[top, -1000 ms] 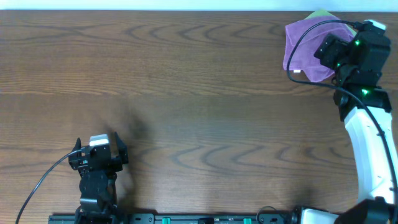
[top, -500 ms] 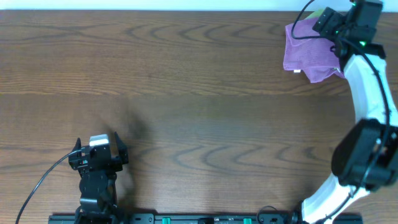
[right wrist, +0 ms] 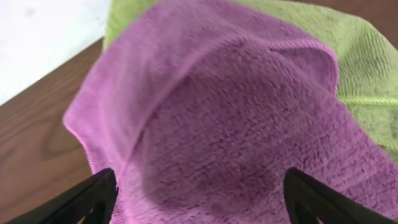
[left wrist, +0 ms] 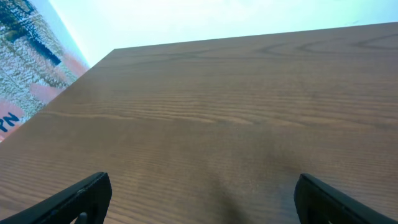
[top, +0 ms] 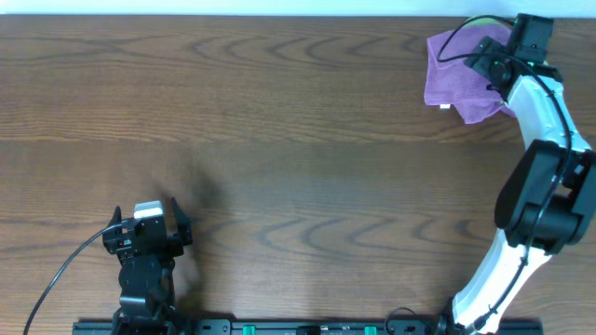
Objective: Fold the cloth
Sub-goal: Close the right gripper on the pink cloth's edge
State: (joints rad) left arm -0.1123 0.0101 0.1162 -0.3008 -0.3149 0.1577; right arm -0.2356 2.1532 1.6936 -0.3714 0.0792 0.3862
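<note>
I count two grippers, the left gripper (left wrist: 199, 196) and the right gripper (right wrist: 200, 186), over one wooden table (top: 279, 140). Below the right gripper's fingers there is one lime-green cloth (right wrist: 367, 62). The purple cloth (right wrist: 236, 124) is heaped on it; whether that's one piece or two, I can't tell.

The place looks like a robotics lab bench rather than a home. A bare wood-grain table (top: 298, 140) has a black mounting rail (top: 279, 328) behind the left gripper (top: 147, 212), a loose cable (top: 58, 279) trailing beside it, and a white-and-black robot arm (top: 535, 195) far to its right. Ahead of that gripper stands a plain pale wall (left wrist: 217, 18). To the gripper's left is a speckled blue-and-pink surface (left wrist: 31, 56), too blurred to identify.
</note>
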